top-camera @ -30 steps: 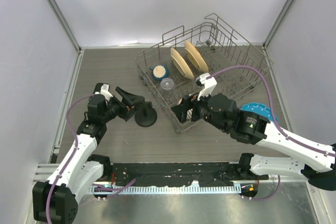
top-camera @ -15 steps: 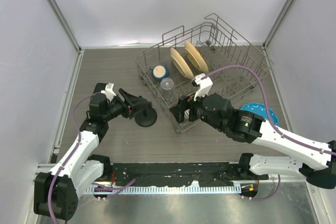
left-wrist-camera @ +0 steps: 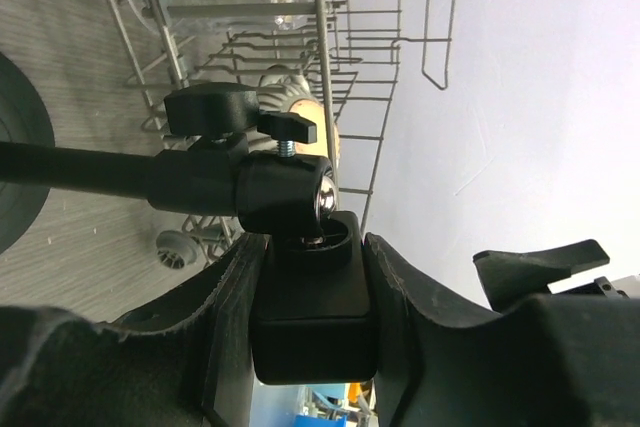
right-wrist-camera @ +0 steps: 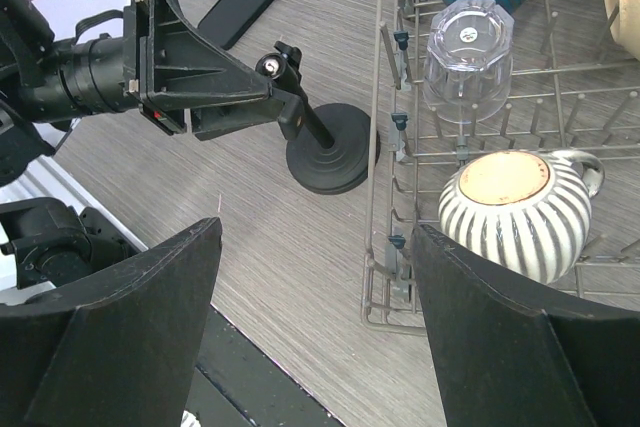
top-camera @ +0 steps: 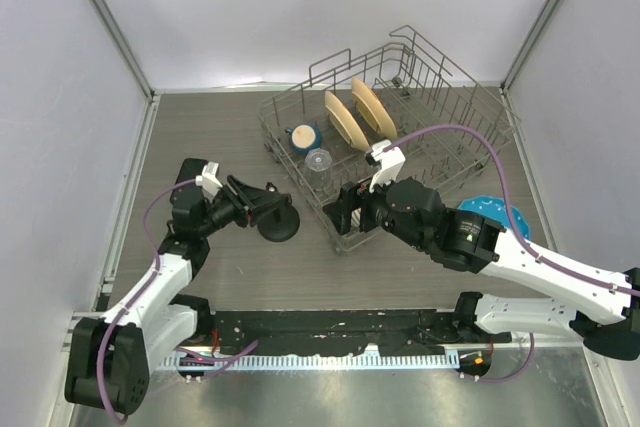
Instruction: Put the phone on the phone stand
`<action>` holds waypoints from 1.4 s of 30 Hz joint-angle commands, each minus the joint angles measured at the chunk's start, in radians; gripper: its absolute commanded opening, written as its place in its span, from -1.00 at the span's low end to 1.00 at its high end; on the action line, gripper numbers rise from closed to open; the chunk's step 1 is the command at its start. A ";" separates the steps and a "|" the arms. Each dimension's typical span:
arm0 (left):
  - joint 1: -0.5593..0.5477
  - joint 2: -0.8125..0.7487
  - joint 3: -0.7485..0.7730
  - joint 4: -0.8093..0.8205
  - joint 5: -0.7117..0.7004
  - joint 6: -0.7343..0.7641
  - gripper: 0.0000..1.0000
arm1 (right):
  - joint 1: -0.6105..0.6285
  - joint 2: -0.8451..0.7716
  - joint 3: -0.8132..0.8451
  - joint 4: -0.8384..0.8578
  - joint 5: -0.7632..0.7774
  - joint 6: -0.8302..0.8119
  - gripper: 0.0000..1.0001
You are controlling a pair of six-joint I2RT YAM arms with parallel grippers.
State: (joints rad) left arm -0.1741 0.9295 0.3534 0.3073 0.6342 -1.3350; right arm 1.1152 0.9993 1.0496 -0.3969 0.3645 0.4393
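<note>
Fingers (left-wrist-camera: 230, 317) of the left tool (top-camera: 262, 202) were pressed against both sides of the black block at the top of the phone stand (right-wrist-camera: 330, 152), pinching it just below the ball joint and thumb screw. From that grip the stand's thin stem ran down to the round disc base, which lay on the tabletop (right-wrist-camera: 300, 267) just past the left tool's tips. Whether the disc sat flat or slightly tipped was hard to judge from these angles.

The phone (right-wrist-camera: 243, 2) lay flat on the tabletop on the far side of the left tool, away from the right tool, apart from the stand and touched by neither tool.

The right tool (right-wrist-camera: 315, 237) hung above the tabletop with its fingers spread wide and nothing between them. The stand's base was ahead of it, toward its left finger. The dish rack (top-camera: 465, 122) lay ahead toward its right finger, with a striped jug (right-wrist-camera: 510, 207) nearest and an upturned clear glass (right-wrist-camera: 465, 42) beyond that. A blue plate (top-camera: 495, 209) showed behind the right tool, beside its arm.
</note>
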 commanded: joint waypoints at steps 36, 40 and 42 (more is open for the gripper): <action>0.048 -0.245 0.370 -1.010 -0.295 0.463 0.99 | -0.002 0.030 0.027 0.118 -0.026 -0.148 0.64; 0.048 -0.284 0.508 -1.175 -0.547 0.556 0.99 | 0.000 0.022 0.015 0.125 -0.009 -0.171 0.64; 0.048 -0.313 0.567 -1.205 -0.625 0.601 1.00 | -0.002 0.024 0.010 0.125 -0.003 -0.174 0.63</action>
State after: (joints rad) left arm -0.1318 0.6720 0.7933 -0.7341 0.2325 -0.8761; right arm 1.1152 1.0489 1.0454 -0.3267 0.3347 0.2993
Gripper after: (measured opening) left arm 0.996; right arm 0.818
